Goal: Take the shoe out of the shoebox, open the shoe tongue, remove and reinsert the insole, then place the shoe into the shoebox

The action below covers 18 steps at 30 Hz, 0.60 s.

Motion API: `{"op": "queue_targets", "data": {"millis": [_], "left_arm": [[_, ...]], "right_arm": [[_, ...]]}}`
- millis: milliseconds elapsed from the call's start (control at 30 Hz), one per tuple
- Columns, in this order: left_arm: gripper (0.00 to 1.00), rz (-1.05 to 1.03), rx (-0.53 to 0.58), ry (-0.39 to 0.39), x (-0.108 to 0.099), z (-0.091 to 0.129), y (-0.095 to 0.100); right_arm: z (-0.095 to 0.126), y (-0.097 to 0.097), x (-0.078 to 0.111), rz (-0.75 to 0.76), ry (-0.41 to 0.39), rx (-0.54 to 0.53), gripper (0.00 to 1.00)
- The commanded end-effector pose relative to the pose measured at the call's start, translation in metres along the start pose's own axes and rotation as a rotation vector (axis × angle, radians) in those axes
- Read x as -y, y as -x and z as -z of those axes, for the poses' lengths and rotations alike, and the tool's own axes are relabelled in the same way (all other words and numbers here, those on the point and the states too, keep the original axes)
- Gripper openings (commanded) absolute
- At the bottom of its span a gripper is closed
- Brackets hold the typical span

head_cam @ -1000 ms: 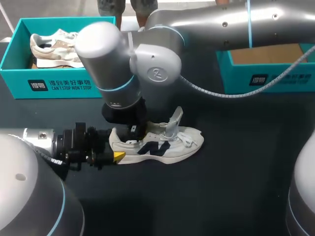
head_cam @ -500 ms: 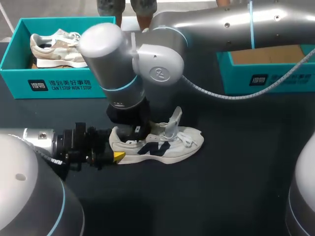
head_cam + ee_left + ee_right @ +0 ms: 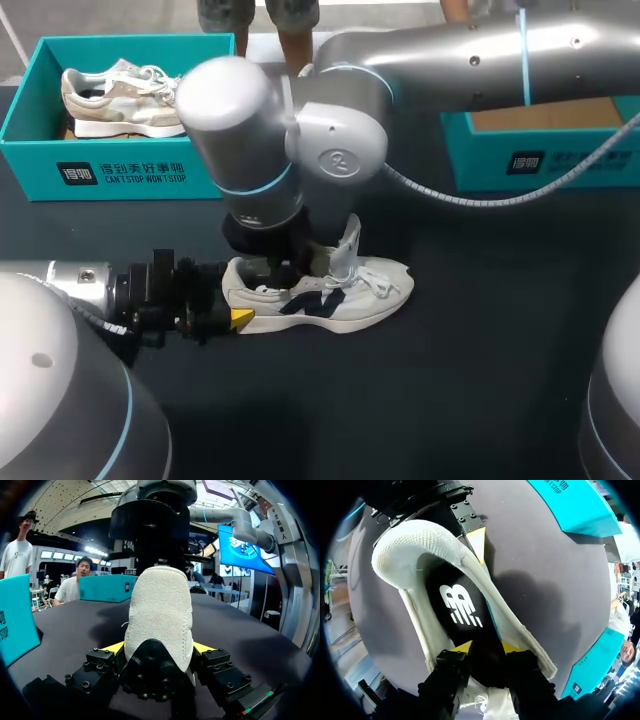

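Two grippers [image 3: 157, 647] [image 3: 486, 647], shoe [image 3: 372, 290], boxed shoe [image 3: 110, 95], two shoeboxes [image 3: 120, 172] [image 3: 560, 160]

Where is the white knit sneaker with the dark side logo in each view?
Head view: white knit sneaker upright on the dark table, heel in the left end effector.
Left wrist view: its heel clamped in that end effector.
Right wrist view: seen from above, collar and black insole ahead of the right end effector.
Shared landmark: the left end effector's yellow fingertips at the heel.
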<state>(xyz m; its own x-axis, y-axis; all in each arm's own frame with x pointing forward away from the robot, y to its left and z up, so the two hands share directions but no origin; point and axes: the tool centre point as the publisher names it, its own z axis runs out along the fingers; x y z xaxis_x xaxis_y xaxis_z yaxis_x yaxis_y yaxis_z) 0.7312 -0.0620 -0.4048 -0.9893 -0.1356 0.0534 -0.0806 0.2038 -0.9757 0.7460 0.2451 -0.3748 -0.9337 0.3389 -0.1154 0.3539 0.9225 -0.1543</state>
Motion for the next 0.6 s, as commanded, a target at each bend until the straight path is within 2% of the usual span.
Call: {"op": "queue_targets", "data": {"millis": [33,133,467,533,600], "left_arm": [[0.00,-0.001,0.001,0.000,-0.001,0.000,-0.001],[0.00,-0.001,0.001,0.000,-0.001,0.000,-0.001],[0.00,-0.001,0.001,0.000,-0.001,0.000,-0.001],[0.00,-0.001,0.001,0.000,-0.001,0.000,-0.001],[0.00,-0.001,0.001,0.000,-0.001,0.000,-0.001]], "right_arm": [[-0.004,0.001,0.001,0.002,0.006,-0.001,0.33],[-0.008,0.002,-0.002,0.013,0.018,-0.004,0.32],[-0.029,0.000,-0.016,0.073,0.029,-0.014,0.39],[-0.033,-0.002,-0.018,0.080,0.024,-0.021,0.31],[-0.036,-0.005,-0.019,0.078,0.023,-0.028,0.15]]}}
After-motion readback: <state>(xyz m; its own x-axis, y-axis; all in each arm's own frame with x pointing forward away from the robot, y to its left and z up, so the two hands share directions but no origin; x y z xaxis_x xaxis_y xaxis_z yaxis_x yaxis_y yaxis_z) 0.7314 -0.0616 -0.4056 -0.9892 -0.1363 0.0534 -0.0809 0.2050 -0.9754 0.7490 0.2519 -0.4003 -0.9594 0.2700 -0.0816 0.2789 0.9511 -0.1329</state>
